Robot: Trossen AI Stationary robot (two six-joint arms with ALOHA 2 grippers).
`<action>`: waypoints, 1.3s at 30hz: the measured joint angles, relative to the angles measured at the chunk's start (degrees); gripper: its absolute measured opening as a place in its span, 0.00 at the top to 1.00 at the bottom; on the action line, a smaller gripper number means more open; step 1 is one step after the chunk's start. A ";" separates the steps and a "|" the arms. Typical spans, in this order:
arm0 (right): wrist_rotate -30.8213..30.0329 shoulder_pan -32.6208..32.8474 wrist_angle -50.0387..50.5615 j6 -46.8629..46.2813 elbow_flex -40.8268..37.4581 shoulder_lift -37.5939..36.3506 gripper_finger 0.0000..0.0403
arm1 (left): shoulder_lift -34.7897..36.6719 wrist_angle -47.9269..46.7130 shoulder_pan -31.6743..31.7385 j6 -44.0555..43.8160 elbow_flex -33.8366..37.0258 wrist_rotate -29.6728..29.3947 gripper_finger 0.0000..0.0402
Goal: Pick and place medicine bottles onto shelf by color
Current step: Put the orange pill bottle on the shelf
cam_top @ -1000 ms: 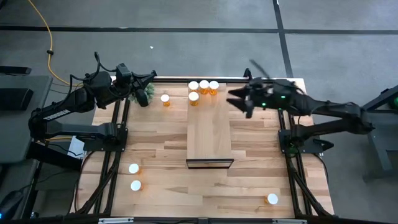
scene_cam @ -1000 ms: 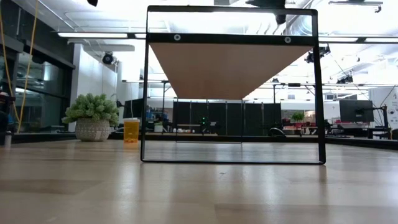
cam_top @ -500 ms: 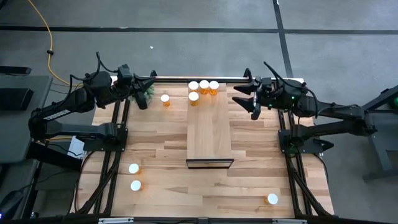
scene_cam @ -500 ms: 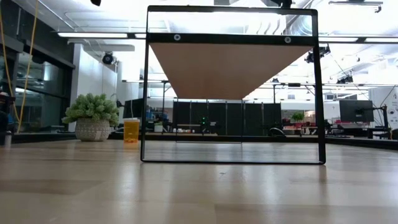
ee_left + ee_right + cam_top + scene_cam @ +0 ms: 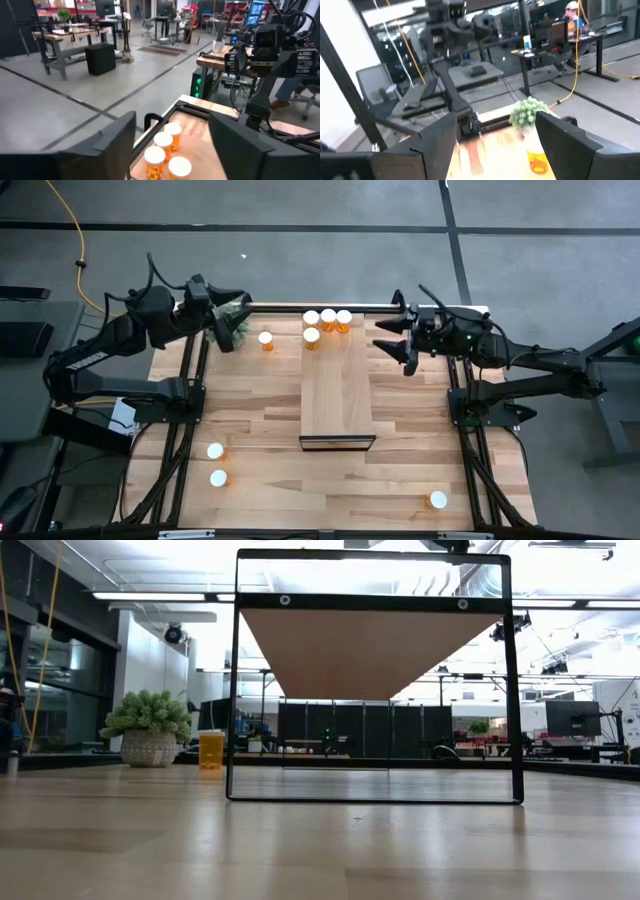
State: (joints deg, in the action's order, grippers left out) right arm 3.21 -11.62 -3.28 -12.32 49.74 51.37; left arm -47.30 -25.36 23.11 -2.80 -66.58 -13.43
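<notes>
Overhead, table-level and two wrist views

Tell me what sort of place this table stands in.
Most likely a robotics lab or open workshop. The low view looks past the shelf into a wide hall of desks and monitors. The left wrist view shows workbenches on a bare concrete floor, and a yellow cable trails beside the table.

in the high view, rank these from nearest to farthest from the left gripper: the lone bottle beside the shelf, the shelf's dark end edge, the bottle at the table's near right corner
Measured from the left gripper, at the far left of the table:
1. Lone bottle, on the tabletop just left of the shelf.
2. Shelf's dark end edge, mid-table, at the near end.
3. Corner bottle, near right, farthest.
</notes>
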 joint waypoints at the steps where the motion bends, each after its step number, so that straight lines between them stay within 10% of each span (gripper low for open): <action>1: 0.11 0.01 0.65 0.33 0.00 0.00 0.36 | -0.16 -0.66 0.00 0.04 -0.58 0.00 0.36; 6: 2.16 0.02 4.21 0.80 0.00 0.02 0.47 | -0.31 -1.92 -0.05 -1.53 -1.75 4.83 0.30; 13: 3.17 -0.33 8.00 0.77 0.00 0.02 0.96 | -2.25 -17.35 -4.82 -10.81 -6.95 8.91 0.31; 22: 3.95 -0.46 11.54 -1.20 0.00 0.04 0.98 | -8.96 -51.12 -25.37 -34.82 -9.60 12.61 0.31; 31: 3.92 -0.46 16.38 -2.20 0.00 0.04 0.99 | -9.99 -51.09 -53.11 -52.24 4.39 6.52 0.31; 39: 3.88 -0.50 18.55 -1.77 0.02 0.04 1.00 | -10.63 -44.42 -63.80 -62.95 15.21 6.17 0.31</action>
State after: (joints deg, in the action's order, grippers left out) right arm 7.09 -12.12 15.27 -14.09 49.76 51.42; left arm -57.93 -69.77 -40.69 -65.76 -51.36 -7.26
